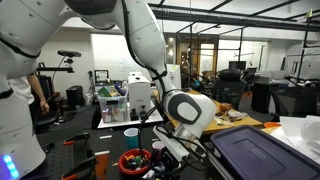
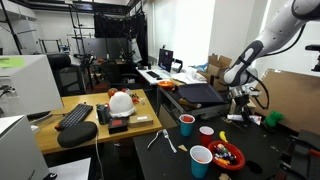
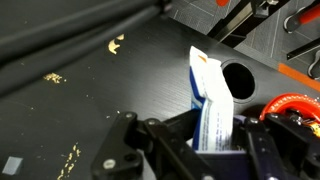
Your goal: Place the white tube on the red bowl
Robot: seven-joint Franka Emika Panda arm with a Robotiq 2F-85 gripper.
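In the wrist view my gripper (image 3: 212, 132) is shut on the white tube (image 3: 205, 85), a slim white tube with blue print that sticks out forward from between the jaws over the dark table. The red bowl (image 3: 292, 106) shows partly at the right edge, just beside the jaws. In both exterior views the red bowl (image 1: 133, 160) (image 2: 228, 156) holds small yellow, green and dark pieces. My gripper (image 1: 163, 148) (image 2: 240, 108) hangs above the table near it. The tube is hard to make out in both exterior views.
A blue cup (image 2: 186, 124), a small red cup (image 2: 206, 132) and another blue cup (image 2: 201, 160) stand near the bowl. A pale cup (image 1: 131, 132) stands behind it. A round hole (image 3: 238, 78) lies in the tabletop. A dark flat panel (image 1: 250, 150) is beside the arm.
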